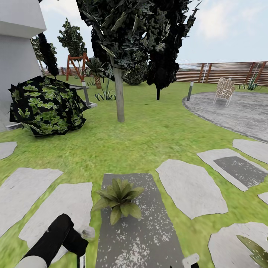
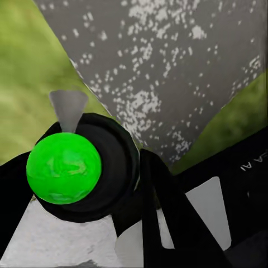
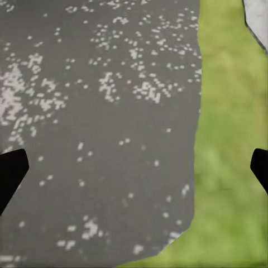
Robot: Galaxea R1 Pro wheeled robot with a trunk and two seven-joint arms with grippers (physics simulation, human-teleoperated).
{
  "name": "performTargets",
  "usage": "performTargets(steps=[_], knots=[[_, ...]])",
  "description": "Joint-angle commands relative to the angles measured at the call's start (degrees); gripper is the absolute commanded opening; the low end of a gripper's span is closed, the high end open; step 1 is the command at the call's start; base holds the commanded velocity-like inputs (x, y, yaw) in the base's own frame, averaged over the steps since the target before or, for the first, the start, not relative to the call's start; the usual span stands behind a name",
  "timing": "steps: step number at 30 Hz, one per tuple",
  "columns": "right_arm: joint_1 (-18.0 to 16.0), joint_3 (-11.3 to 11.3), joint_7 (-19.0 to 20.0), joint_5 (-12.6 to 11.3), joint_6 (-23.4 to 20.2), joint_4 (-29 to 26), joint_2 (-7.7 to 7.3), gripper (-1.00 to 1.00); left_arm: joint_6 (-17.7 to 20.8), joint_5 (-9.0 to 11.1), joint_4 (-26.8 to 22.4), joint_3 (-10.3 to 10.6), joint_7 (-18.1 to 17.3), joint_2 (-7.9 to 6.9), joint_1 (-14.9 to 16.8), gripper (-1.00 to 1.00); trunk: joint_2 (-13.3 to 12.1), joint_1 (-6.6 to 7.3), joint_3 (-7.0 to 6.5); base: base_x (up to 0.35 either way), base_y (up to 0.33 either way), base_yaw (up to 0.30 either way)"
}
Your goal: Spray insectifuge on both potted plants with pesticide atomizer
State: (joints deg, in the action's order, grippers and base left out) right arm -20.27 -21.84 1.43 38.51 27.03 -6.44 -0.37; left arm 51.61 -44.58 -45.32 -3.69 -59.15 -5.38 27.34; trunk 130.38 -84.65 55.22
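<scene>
One potted plant (image 1: 119, 199), a rosette of pointed green leaves, stands on a dark speckled stepping stone (image 1: 137, 230) just ahead of me. Leaves of the second potted plant (image 1: 257, 250) poke in at the lower right corner. My left gripper (image 1: 76, 242) is low at the left, shut on the pesticide atomizer (image 1: 88, 233), whose pale head points toward the near plant. In the left wrist view the dark bottle (image 2: 114, 162) sits between black fingers (image 2: 167, 218) behind a bright green ball (image 2: 64, 167). My right gripper (image 3: 134, 170) hangs open over the dark stone, fingertips (image 3: 11, 173) wide apart.
Pale stepping stones (image 1: 191, 188) lie across the lawn. A big dark striped-leaf plant (image 1: 46, 106) and a white wall (image 1: 15, 56) are at the left, and a tree trunk (image 1: 120, 95) is ahead. A chair (image 1: 224, 90) on grey paving and a brown fence (image 1: 223, 72) stand behind.
</scene>
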Motion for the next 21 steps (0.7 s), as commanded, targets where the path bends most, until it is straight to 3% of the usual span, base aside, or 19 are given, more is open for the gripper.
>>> performTargets(steps=[1, 5, 8, 10, 15, 19, 21], knots=[[-0.03, -0.48, 0.15, 0.36, 0.22, 0.03, 0.01, 1.0, 0.89, -0.75, -1.13, 0.74, -0.74, 0.16, 0.39, -1.0, 0.02, 0.01, 0.06, 0.0, 0.0, 0.0], [-0.03, -0.48, 0.15, 0.35, 0.22, 0.02, 0.02, 1.0, 2.3, -0.75, -2.84, 4.64, -5.27, 0.38, 3.08, -1.0, 0.02, 0.01, 0.06, 0.0, 0.0, 0.0], [-0.03, -0.48, 0.15, 0.34, 0.22, 0.02, 0.02, 1.0, 4.99, -0.85, -2.97, 7.82, -10.33, 0.19, 6.85, -1.0, 0.02, 0.01, 0.06, 0.0, 0.0, 0.0], [-0.03, -0.48, 0.15, 0.34, 0.22, 0.02, 0.02, 1.0, 5.68, -0.8, -2.55, 9.62, -11.36, -0.03, 9.19, -1.0, 0.02, 0.01, 0.06, 0.0, 0.0, 0.0], [-0.03, -0.48, 0.15, 0.34, 0.22, 0.02, 0.02, 1.0, 6.11, -0.77, -1.06, 10.75, -11.84, 0.17, 11.85, -1.0, 0.02, 0.01, 0.06, 0.0, 0.0, 0.0], [-0.03, -0.48, 0.15, 0.34, 0.22, 0.02, 0.02, 1.0, 6.11, -0.77, 4.96, 10.82, -11.86, 0.39, 16.17, -1.0, 0.02, 0.01, 0.06, 0.0, 0.0, 0.0], [-0.03, -0.48, 0.15, 0.34, 0.22, 0.02, 0.02, 1.0, 6.0, -0.77, 6.97, 11.16, -11.86, 0.48, 16.9, -1.0, 0.02, 0.01, 0.06, 0.0, 0.0, 0.0]])
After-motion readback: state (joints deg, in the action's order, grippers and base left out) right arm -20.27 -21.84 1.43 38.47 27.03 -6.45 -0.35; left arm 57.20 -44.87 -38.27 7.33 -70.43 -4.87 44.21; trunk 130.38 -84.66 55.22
